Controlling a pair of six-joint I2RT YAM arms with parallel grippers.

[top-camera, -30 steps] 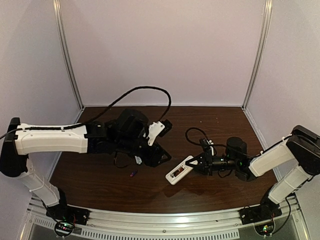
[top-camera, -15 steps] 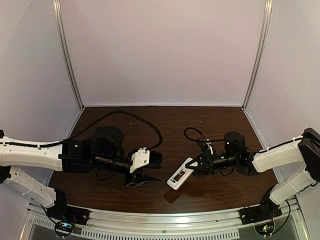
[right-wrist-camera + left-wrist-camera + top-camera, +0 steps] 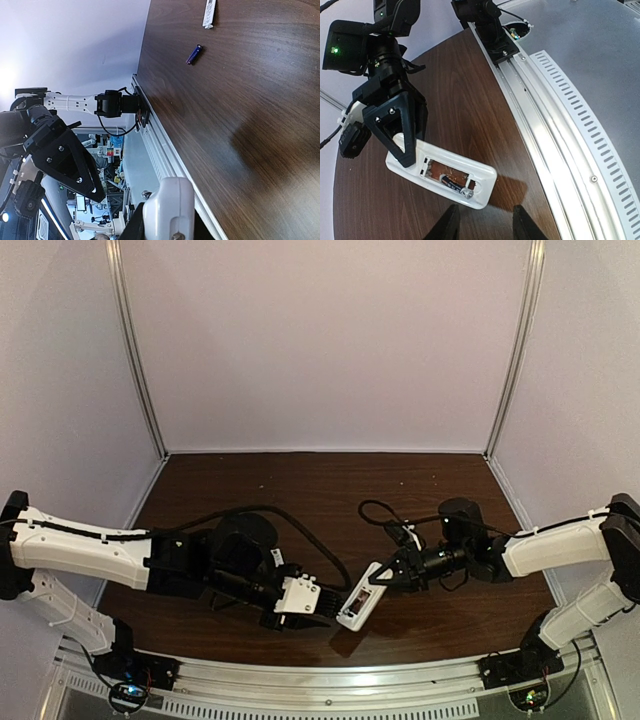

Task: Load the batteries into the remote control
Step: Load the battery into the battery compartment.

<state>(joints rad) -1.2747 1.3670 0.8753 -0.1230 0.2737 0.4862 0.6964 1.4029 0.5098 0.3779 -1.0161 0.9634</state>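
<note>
From above, the light was soft, even and rather dim with a lilac cast; the remote (image 3: 360,597) threw a faint shadow on the dark table (image 3: 420,490), and the upright posts (image 3: 135,350) bowed from lens distortion. The left wrist view was brighter and crisp, with a dark shadow beside the remote and pale glare on the metal rail (image 3: 535,130), though the fingers (image 3: 447,225) at its bottom edge were blurred. In the right wrist view a white glare bloomed on the wall (image 3: 75,50), a broad shadow dulled the wood, the loose battery (image 3: 194,54) was sharp, and the remote near the lens was out of focus.
</note>
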